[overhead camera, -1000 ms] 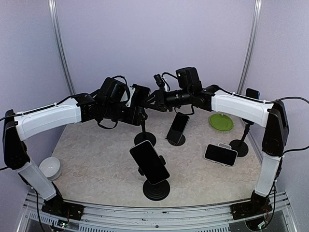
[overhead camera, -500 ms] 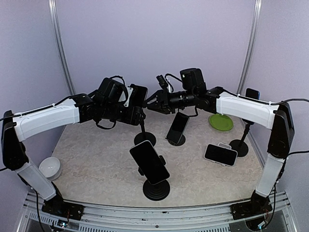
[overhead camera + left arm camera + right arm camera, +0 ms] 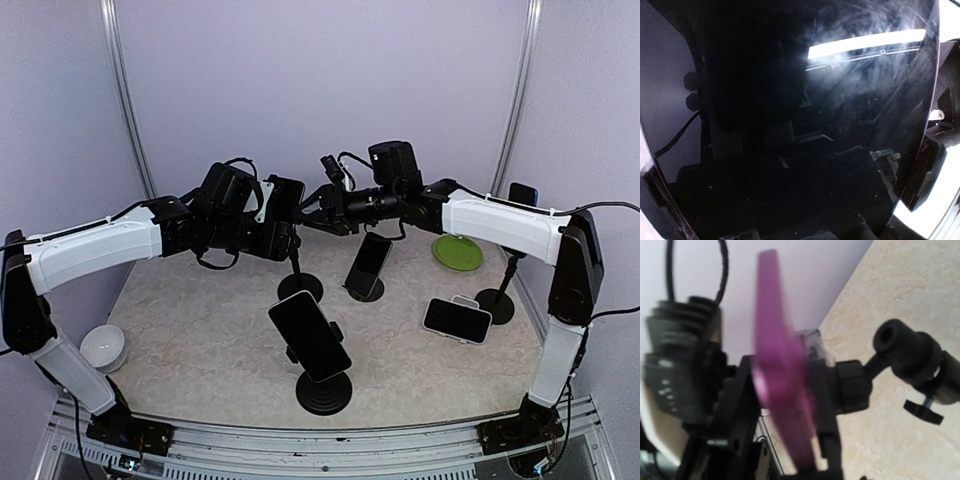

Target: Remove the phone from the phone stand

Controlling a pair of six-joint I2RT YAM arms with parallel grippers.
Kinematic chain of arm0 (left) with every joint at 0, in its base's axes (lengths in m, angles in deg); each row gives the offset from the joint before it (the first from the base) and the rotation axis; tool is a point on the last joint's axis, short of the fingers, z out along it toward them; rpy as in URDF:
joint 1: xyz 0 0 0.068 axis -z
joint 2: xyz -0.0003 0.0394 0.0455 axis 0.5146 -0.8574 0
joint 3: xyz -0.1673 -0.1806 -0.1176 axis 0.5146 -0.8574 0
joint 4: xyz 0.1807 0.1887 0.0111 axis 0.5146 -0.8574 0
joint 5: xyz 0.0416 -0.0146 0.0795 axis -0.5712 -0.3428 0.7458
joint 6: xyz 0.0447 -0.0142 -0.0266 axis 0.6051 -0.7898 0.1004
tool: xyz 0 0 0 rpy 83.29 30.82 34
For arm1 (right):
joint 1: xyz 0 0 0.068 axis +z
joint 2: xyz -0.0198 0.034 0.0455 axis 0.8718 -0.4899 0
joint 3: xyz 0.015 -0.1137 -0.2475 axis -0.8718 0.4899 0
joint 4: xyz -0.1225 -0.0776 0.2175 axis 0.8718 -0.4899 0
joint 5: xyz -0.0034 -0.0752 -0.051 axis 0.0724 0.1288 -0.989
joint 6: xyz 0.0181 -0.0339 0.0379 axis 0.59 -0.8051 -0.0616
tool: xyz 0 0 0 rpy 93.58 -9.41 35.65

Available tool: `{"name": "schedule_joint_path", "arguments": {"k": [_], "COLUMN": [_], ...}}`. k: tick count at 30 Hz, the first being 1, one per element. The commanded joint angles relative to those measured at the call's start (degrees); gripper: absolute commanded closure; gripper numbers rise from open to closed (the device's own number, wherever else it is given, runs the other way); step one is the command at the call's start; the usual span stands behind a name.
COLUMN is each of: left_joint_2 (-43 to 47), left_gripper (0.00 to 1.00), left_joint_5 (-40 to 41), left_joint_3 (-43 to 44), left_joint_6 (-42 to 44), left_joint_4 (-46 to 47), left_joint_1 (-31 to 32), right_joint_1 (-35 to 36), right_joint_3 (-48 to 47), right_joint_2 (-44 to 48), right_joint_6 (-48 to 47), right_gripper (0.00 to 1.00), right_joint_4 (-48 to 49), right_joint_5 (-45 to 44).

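Observation:
The phone [image 3: 287, 195], with a dark screen and a purple edge, sits at the top of the tall black phone stand [image 3: 298, 265] at the back middle. My left gripper [image 3: 281, 232] reaches in from the left and is shut across the phone's width. The phone's screen [image 3: 790, 100] fills the left wrist view and hides most of the fingers. My right gripper [image 3: 312, 208] comes from the right, open, its jaws astride the phone's purple edge [image 3: 780, 370]. A sliver of gap shows beside the right finger. The stand's clamp and ball joint [image 3: 900, 347] lie just behind.
Other phones stand on stands: one at the front middle [image 3: 310, 335], one in the centre [image 3: 368, 262], one low on the right [image 3: 457, 318]. A further stand [image 3: 495, 303] is at the far right. A green plate [image 3: 458, 252] lies back right and a white bowl [image 3: 103, 347] front left.
My right gripper's jaws have spread apart around the phone's edge, and that arm has shifted slightly. The left arm and the phone have stayed where they were.

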Motion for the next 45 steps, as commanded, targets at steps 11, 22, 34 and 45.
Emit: {"name": "schedule_joint_path", "arguments": {"k": [11, 22, 34, 45], "left_joint_2": [2.6, 3.4, 6.5, 8.3], "left_gripper": [0.49, 0.54, 0.63, 0.65], "left_joint_5": [-1.1, 0.8, 5.7, -22.2], "left_joint_3": [-0.4, -1.1, -4.0, -6.2], "left_joint_6": [0.1, -1.4, -5.8, -5.9], "left_joint_4": [3.3, 3.0, 0.7, 13.6], "left_joint_1": [-0.3, -2.0, -12.9, -11.5], "right_joint_1": [0.0, -0.2, -3.5, -4.0], "right_joint_3": [-2.7, -4.2, 0.2, -2.1], "right_joint_2": [-2.8, -2.9, 0.7, -1.0], "right_joint_6": [-0.9, -2.7, -6.3, -6.8], "right_gripper": [0.61, 0.95, 1.00, 1.00], "right_joint_4": [0.2, -1.6, -1.7, -2.8], "right_joint_5": [-0.3, -0.1, 5.1, 4.2]}}
